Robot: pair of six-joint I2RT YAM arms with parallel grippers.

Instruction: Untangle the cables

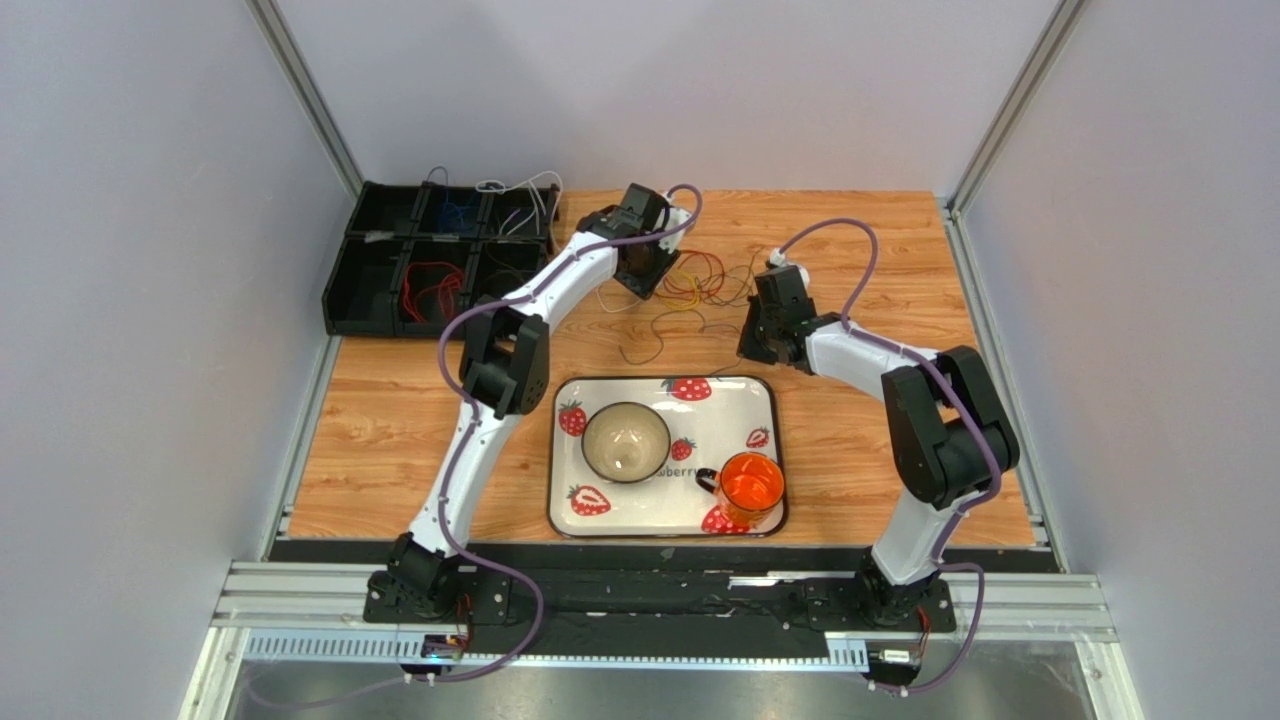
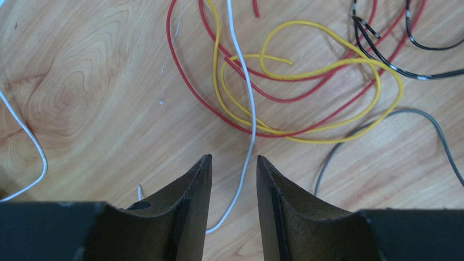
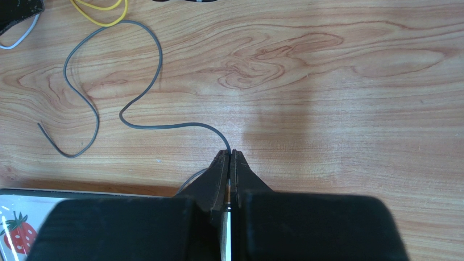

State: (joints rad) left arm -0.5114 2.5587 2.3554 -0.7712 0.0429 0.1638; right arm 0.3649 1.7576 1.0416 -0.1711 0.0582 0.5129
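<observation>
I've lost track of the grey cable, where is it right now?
In the right wrist view the grey cable snakes over the wooden table, pinched at the tips of the shut right gripper, just beyond the strawberry tray.

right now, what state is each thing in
left gripper, open, white wire running through the gap
right gripper, shut on grey wire
red wire, tangled with yellow wire
bowl, upright on tray
orange cup, upright on tray
</observation>
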